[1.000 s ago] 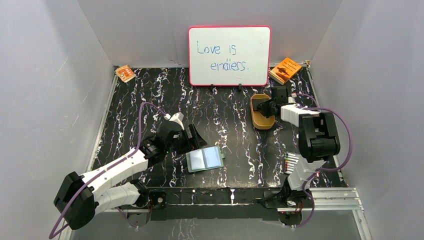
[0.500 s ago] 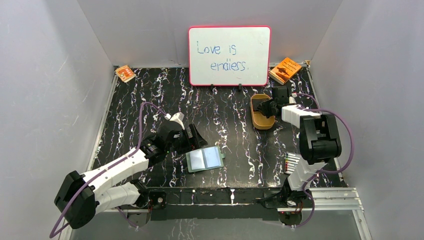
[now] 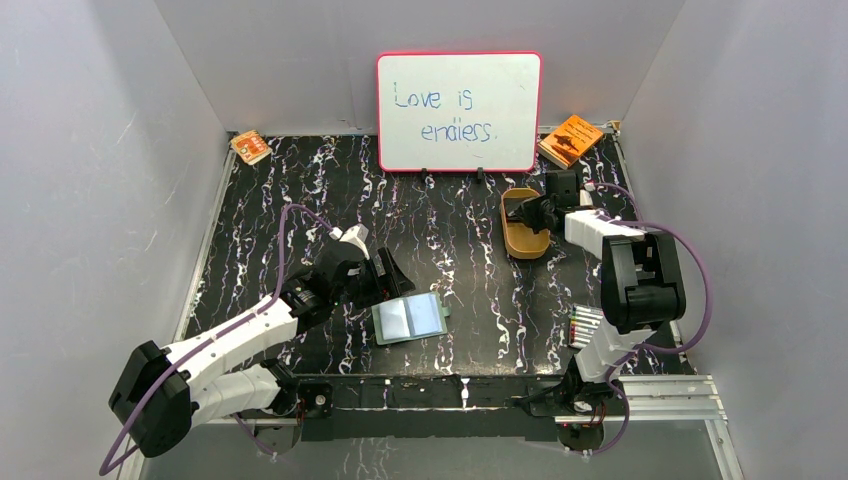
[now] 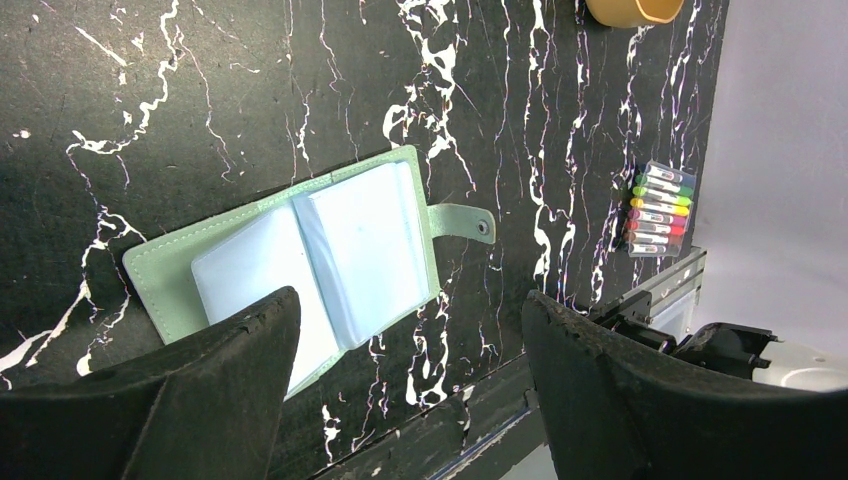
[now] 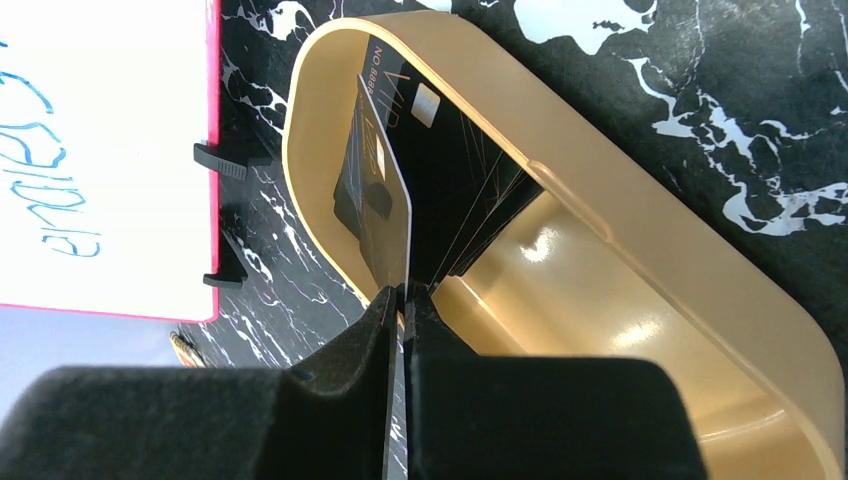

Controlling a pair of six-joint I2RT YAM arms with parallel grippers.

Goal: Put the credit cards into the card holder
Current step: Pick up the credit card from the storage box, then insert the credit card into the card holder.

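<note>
Right pincer [image 5: 400, 300] clamps thin near-black credit card [image 5: 385, 200] edge-on in tan oval tray [image 5: 640, 250], seemingly for extraction; left pincer [image 4: 408, 300] hovers spread over open grey-green card holder [image 4: 340, 250].

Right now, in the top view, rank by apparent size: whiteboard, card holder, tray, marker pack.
1. whiteboard, clearly largest.
2 and 3. card holder and tray look about alike; the tray is partly hidden, so no ranking.
4. marker pack, smallest.

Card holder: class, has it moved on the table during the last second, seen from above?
No. The card holder lies open at the same spot and angle, just as far from the whiteboard as before.
</note>
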